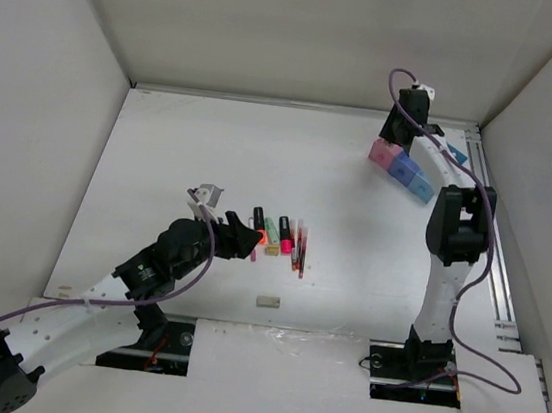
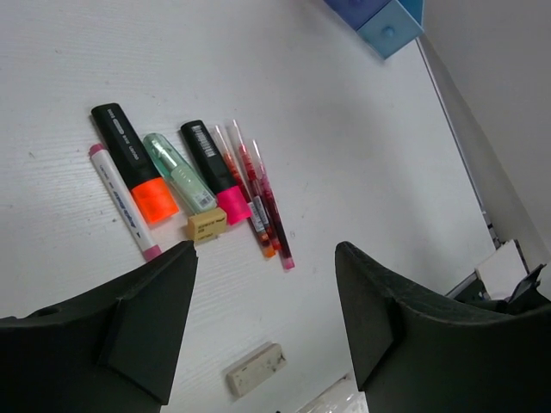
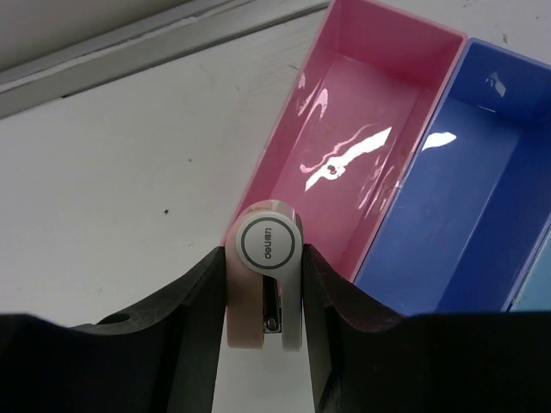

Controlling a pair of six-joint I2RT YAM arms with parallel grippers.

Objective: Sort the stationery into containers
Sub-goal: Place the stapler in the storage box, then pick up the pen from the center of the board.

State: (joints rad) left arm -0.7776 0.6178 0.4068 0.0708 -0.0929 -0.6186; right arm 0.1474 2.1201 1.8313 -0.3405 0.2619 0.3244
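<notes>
The stationery [image 1: 277, 237] lies in a row mid-table: a white pink-tipped pen [image 2: 120, 202], an orange-capped black marker [image 2: 133, 163], a green highlighter [image 2: 176, 172], a pink-capped black marker [image 2: 215, 172], thin red pens [image 2: 258, 202] and a small beige eraser [image 2: 207, 225]. A white eraser [image 2: 256, 368] lies alone nearer the front edge. My left gripper [image 2: 265, 258] hangs open just left of the row, holding nothing. My right gripper [image 3: 265, 258] is shut on a small pink-and-white stapler [image 3: 267, 245], at the near edge of the pink bin [image 3: 362, 138] of the containers [image 1: 401, 170].
The dark blue bin [image 3: 465, 198] adjoins the pink one, and the light blue bin [image 2: 392, 26] ends the tray. White walls close in the table at the left, back and right. A metal rail [image 1: 496, 264] runs along the right edge.
</notes>
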